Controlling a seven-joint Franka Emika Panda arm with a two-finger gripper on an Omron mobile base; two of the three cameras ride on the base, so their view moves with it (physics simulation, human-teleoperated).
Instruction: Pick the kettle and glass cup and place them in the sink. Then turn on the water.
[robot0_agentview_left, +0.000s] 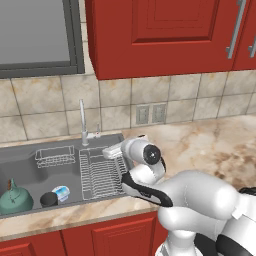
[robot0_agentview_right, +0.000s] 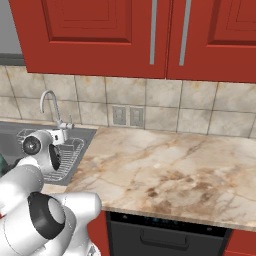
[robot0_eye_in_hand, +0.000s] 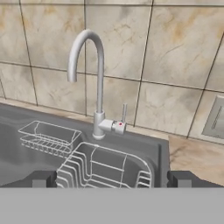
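Kettle (robot0_agentview_left: 15, 197) and glass cup (robot0_agentview_left: 49, 199) sat in the sink (robot0_agentview_left: 30, 165), lower left of frame. Claw (robot0_eye_in_hand: 112, 178) was spread wide, empty, facing the faucet (robot0_eye_in_hand: 89, 74). Best approach: center on lever (robot0_eye_in_hand: 124, 114), push gently.

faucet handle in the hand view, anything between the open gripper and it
Nothing visible does. The gripper is open, its fingertips spread wide over the dish rack, which lies below the line to the faucet. The small lever stands upright beside the spout base, with bare air in front.
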